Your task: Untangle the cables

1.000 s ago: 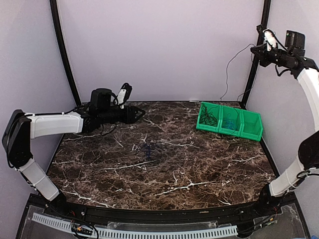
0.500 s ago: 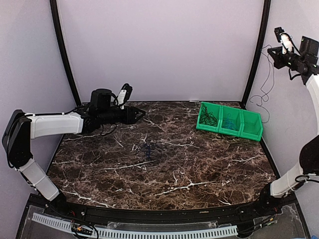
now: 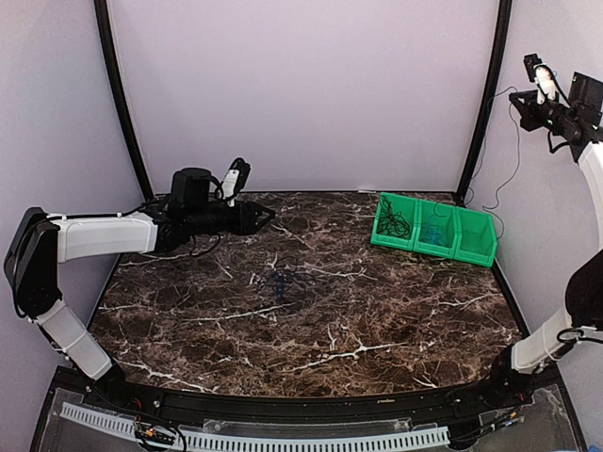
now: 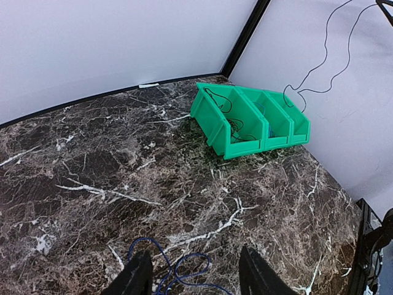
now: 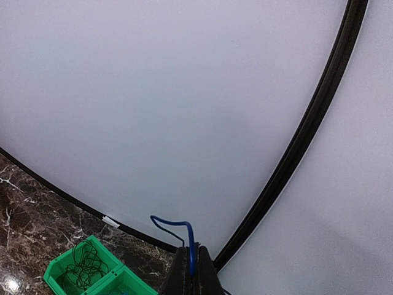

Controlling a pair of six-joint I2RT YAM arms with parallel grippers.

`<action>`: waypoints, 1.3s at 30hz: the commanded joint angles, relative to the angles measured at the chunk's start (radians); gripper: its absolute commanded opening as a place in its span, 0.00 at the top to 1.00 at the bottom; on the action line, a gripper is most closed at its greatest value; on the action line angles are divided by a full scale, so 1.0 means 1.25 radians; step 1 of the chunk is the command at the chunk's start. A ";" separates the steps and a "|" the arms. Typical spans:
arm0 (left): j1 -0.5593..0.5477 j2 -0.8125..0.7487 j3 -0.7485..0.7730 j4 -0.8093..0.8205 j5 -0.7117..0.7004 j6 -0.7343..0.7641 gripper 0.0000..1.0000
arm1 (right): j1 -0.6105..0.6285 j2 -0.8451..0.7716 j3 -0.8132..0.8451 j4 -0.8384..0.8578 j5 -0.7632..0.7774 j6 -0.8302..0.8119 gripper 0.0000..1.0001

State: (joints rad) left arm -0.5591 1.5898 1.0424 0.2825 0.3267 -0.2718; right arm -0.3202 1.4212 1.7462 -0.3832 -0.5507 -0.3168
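Against the pale wall [image 3: 311, 94], my right claw [image 5: 191, 255] has moved farther to the right, clamped on a blue cable [image 5: 178, 222], with a black strand [image 4: 347, 52] dangling clear: separated, I judge. Meanwhile my left claw [image 3: 266, 215] gapes empty.

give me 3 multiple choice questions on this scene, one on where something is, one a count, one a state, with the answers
1. Where on the marble table is the green bin? A near left corner; B far right; C centre.
2. How many compartments has the bin? A three; B two; C five.
3. How is the right pincer? A wide open; B resting on the table; C shut on a blue cable.

Answers: 1 B, the top view shows it by the far right edge. 2 A, two dividers split it in three. 3 C, its wrist view shows it closed on the cable, high above the table.
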 commanded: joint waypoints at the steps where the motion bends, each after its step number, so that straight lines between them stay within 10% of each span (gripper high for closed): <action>1: -0.003 0.003 -0.005 0.012 0.018 0.009 0.49 | -0.004 0.009 0.087 0.028 -0.025 0.019 1.00; 20: -0.003 0.005 -0.002 0.008 0.028 0.007 0.50 | -0.004 0.030 0.161 0.009 0.014 -0.006 1.00; 31: -0.003 0.002 0.001 0.007 0.040 -0.001 0.50 | -0.004 0.086 0.430 -0.067 0.041 -0.018 1.00; 39: -0.003 -0.005 0.001 0.008 0.043 -0.006 0.50 | -0.003 0.069 0.343 -0.034 0.063 -0.020 1.00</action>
State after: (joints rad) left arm -0.5591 1.5990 1.0424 0.2821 0.3611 -0.2741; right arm -0.3202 1.5028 2.2269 -0.4484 -0.5072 -0.3416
